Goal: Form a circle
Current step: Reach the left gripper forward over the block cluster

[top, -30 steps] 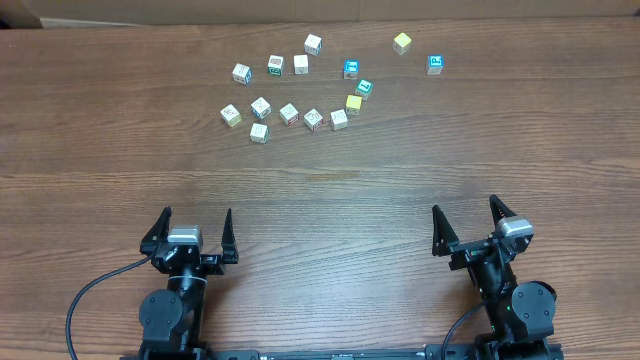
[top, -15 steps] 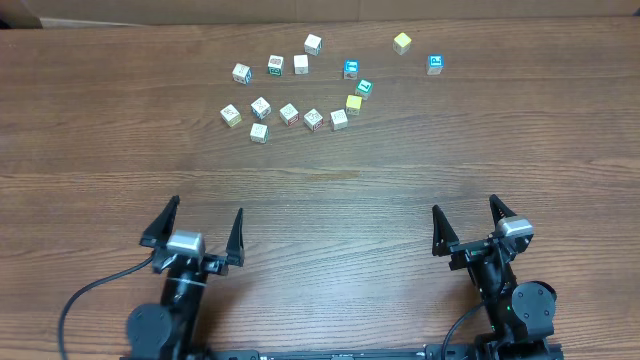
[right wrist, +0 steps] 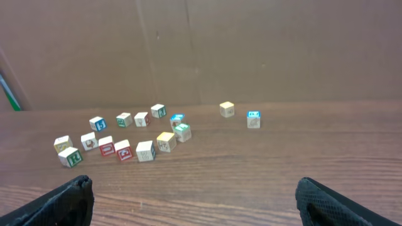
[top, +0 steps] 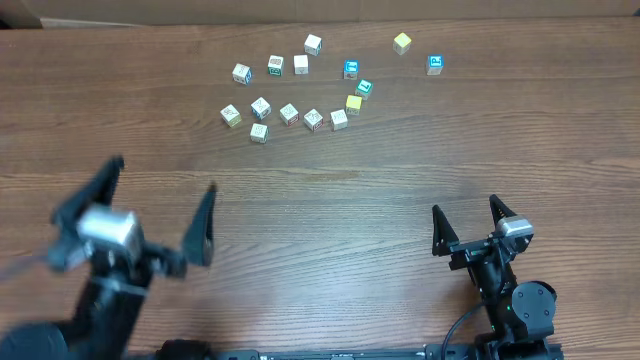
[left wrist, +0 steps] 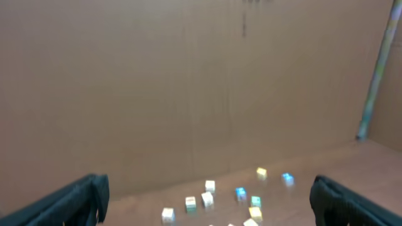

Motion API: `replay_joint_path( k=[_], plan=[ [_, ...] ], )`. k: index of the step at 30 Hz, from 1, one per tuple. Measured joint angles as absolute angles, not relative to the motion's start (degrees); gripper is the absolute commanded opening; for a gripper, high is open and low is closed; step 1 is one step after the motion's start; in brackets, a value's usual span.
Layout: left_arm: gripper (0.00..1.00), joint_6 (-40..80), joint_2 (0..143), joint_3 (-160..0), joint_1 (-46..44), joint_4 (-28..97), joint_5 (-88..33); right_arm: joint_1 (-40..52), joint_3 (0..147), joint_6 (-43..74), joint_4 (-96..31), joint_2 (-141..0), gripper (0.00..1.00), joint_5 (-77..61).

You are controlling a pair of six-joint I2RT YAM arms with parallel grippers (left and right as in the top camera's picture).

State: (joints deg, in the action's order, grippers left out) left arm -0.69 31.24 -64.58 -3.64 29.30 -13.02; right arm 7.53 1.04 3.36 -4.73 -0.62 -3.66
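Note:
Several tiny toy cubes (top: 289, 114) lie loosely scattered on the far part of the wooden table (top: 400, 150); they show no circle. Most are whitish with printed faces. One plain yellow cube (top: 353, 103) sits among them, and another yellow one (top: 402, 42) and a blue-faced one (top: 435, 64) lie apart at the far right. My left gripper (top: 165, 174) hangs open and blurred above the near left, well short of the cubes (left wrist: 210, 186). My right gripper (top: 465, 205) stands open at the near right, nothing between its fingers (right wrist: 69, 198); the cubes (right wrist: 145, 150) lie far ahead of it.
A brown cardboard wall (right wrist: 251, 50) closes off the table's far edge just behind the cubes. A pale pole (left wrist: 377, 69) leans at the far right in the left wrist view. Bare wood stretches between the grippers and the cubes.
My left arm has lifted and swung to the left, its gripper now larger and blurred in the overhead view. The right arm and the cubes have not moved.

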Motion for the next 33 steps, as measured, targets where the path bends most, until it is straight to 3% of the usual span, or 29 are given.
replay_joint_path(
  k=[14,23,24,25,26,28,33],
  plan=[
    [1.0,-4.5,84.4,-127.3,-3.6,75.9,-16.6,7.5,1.0,3.4,-4.8,-0.6,1.0,-3.6],
    [1.0,-4.7,107.8,-135.1,-3.6,90.1,-16.6,7.5,1.0,3.4,-4.8,-0.6,1.0,-3.6],
    [0.94,-4.6,109.8,-135.1,-3.6,90.9,-16.6,7.5,1.0,3.4,-4.7,-0.6,1.0,-3.6],
    [0.8,-4.6,111.8,-135.1,-3.6,91.7,-16.6,7.5,1.0,3.4,-4.8,-0.6,1.0,-3.6],
    [0.59,-4.2,114.4,-135.1,-3.6,92.8,-16.6,7.5,1.0,3.4,-4.8,-0.6,1.0,-3.6],
    [0.04,-4.3,116.2,-135.1,-3.6,93.6,-16.6,7.5,1.0,3.4,-4.8,-0.6,1.0,-3.6],
    [0.04,-4.2,119.2,-135.1,-3.6,95.7,-16.6,7.5,1.0,3.4,-4.8,-0.6,1.0,-3.7]
  ],
)
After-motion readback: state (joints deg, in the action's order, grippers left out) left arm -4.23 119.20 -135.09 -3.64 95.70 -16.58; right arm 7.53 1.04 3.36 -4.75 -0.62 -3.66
